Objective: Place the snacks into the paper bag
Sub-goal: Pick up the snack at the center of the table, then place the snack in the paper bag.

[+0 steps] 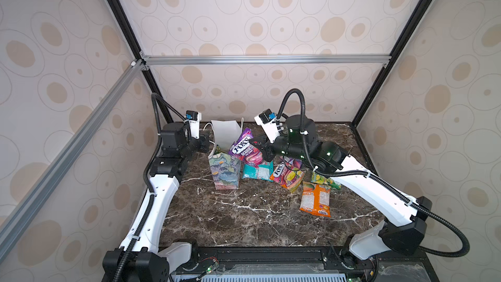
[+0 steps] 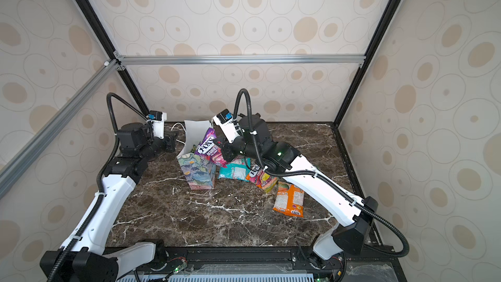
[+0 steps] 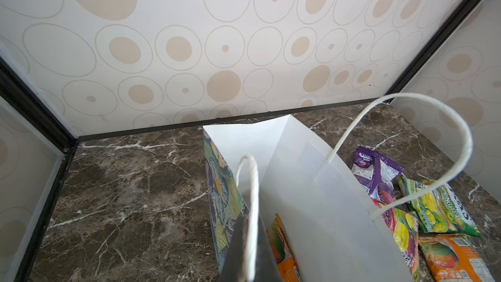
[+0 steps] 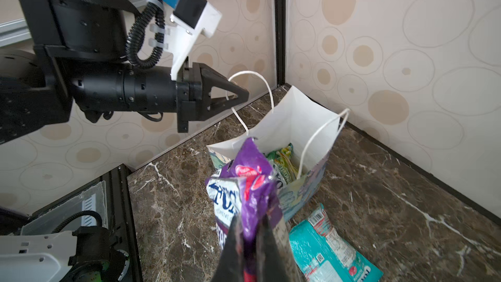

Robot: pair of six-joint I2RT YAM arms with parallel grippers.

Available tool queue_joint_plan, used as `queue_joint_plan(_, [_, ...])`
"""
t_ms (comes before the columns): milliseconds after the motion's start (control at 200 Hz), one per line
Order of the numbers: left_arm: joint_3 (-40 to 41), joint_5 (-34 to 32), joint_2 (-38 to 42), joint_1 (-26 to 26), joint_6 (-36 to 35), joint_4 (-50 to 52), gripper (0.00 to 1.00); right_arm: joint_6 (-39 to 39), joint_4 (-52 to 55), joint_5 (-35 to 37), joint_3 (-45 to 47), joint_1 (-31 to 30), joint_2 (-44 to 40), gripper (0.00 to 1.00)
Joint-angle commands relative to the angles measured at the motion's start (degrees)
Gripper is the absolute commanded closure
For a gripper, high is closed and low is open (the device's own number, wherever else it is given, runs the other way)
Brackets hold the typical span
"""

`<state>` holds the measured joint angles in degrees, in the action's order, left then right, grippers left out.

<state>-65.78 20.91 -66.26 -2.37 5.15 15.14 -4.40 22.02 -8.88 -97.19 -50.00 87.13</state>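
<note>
Jaws of our right gripper point(image 4: 252, 242) are clamped on the purple packet point(image 4: 252, 174), which hangs at the near rim of the paper bag point(image 4: 292, 120), not yet inside. Our left gripper point(image 4: 240, 96) is closed on 1 cord handle point(image 4: 261, 78), steadying the bag. We should lift the packet clear of the rim, centre it over the mouth, dodge the loose handle point(image 4: 320, 134), then release. Beside the bag, the teal packet point(image 4: 325, 242) waits on the table point(image 1: 244, 212).

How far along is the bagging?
Done: a green packet and an orange packet sit inside the paper bag. In hand: the right gripper holds a purple packet by the bag; the left gripper pinches a cord handle. Left: at least teal, multicolour, tea and mango packets on the table.
</note>
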Motion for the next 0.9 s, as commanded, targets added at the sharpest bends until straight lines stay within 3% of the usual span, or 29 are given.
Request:
queue_joint_plan(0, [-1.2, -1.0, 1.4, -0.4, -0.8, 0.7, 1.00, 1.1, -2.6, -0.3, -5.2, -0.6, 1.4, 1.00])
queue_joint_plan(400, [-1.3, -1.8, 3.2, -0.2, -0.8, 0.5, 0.95, -2.9, -13.0, -2.8, -20.7, -0.9, 14.6, 1.00])
queue_joint_plan(635, [-1.2, -0.7, 4.2, -0.1, -0.6, 0.3, 0.97, -3.3, -14.3, 0.6, -28.5, -0.9, 22.3, 1.00])
queue_joint_plan(895, [-1.5, -2.2, 3.6, -0.1, -1.2, 1.0, 1.00, -1.3, -11.3, 6.0, -30.8, -0.9, 26.5, 1.00])
